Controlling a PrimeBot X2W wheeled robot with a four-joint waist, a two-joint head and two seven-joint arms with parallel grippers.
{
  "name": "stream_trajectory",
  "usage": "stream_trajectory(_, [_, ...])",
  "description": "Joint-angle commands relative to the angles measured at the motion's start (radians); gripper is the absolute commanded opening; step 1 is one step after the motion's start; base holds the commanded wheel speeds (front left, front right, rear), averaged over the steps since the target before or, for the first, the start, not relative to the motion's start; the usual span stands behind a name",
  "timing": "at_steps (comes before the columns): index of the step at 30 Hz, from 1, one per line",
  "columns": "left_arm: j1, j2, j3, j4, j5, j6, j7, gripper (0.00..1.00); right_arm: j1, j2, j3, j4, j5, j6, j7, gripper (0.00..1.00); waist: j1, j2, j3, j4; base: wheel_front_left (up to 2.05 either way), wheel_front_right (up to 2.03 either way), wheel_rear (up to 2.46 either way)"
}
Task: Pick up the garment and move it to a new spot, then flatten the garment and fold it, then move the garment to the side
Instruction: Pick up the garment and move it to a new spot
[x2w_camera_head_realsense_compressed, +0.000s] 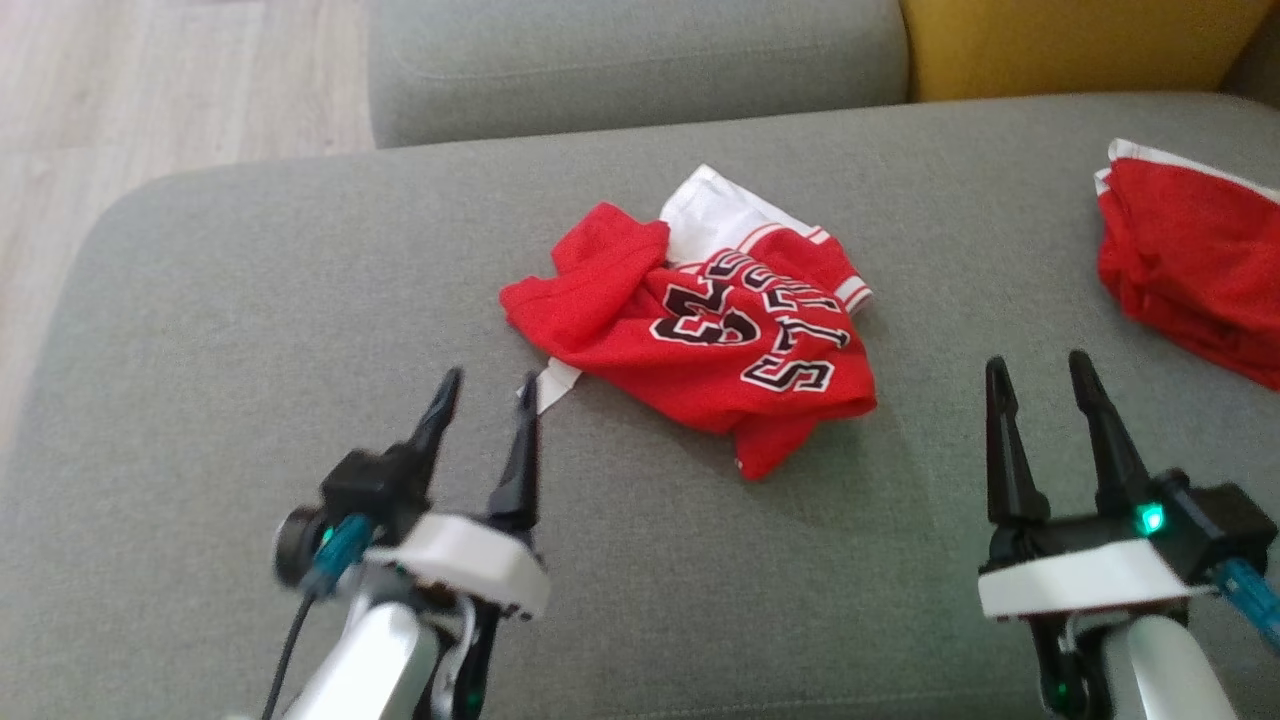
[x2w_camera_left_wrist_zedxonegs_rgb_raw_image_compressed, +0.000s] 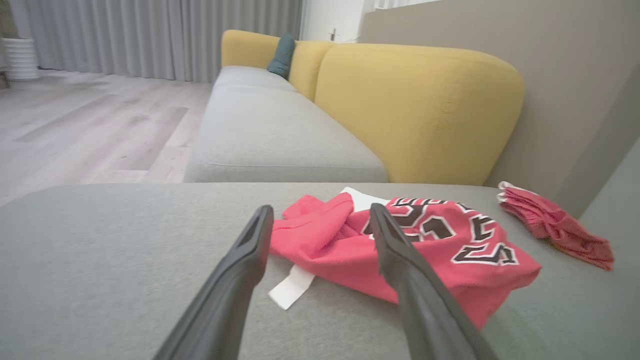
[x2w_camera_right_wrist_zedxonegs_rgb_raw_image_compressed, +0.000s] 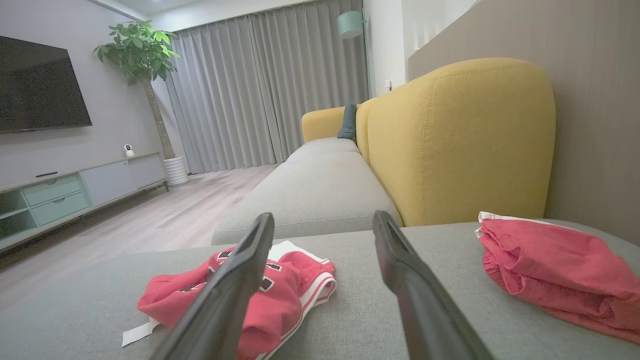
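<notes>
Two grippers, both spread, nothing between the fingers: you see the left gripper (x2w_camera_head_realsense_compressed: 490, 378) over the grey seat cushion (x2w_camera_head_realsense_compressed: 250, 300) front left, the right gripper (x2w_camera_head_realsense_compressed: 1037, 360) front right. The red garment (x2w_camera_head_realsense_compressed: 720, 340) lies crumpled mid-cushion, apart from both. You can read black white-edged print: 23, upside down from the head, and block letters ending LLS, the rest creased. A second red garment (x2w_camera_head_realsense_compressed: 1190, 260) sits at the cushion's right edge.

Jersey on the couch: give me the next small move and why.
Probably ease the left gripper forward and pinch the near edge of the jersey by the white strip, to start flattening it. It lies crumpled on the couch, and that gripper and the right gripper are open, fingers holding nothing.
</notes>
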Motion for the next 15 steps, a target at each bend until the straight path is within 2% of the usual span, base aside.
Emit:
stream_trajectory(1, [-0.011, 0.013, 0.064, -0.059, 0.025, 0.014, -0.012, 1.0, -0.007, -0.003, 0.02, -0.032, 0.009, -0.001, -0.002, 1.0, 0.0001, -0.0001, -0.015, 0.013, 0.0, 0.0, 0.0])
stream_trajectory(7, [0.102, 0.002, 0.142, -0.135, 0.062, 0.018, -0.012, 1.0, 0.02, -0.003, 0.029, -0.027, 0.025, -0.001, -0.004, 1.0, 0.0001, -0.0001, -0.028, 0.024, 0.0, 0.0, 0.0])
stream_trajectory(15, [0.171, -0.018, 0.196, -0.166, 0.09, -0.001, -0.012, 1.0, 0.025, -0.003, 0.028, -0.009, 0.019, -0.001, -0.006, 1.0, 0.0001, -0.0001, -0.032, 0.037, 0.0, 0.0, 0.0])
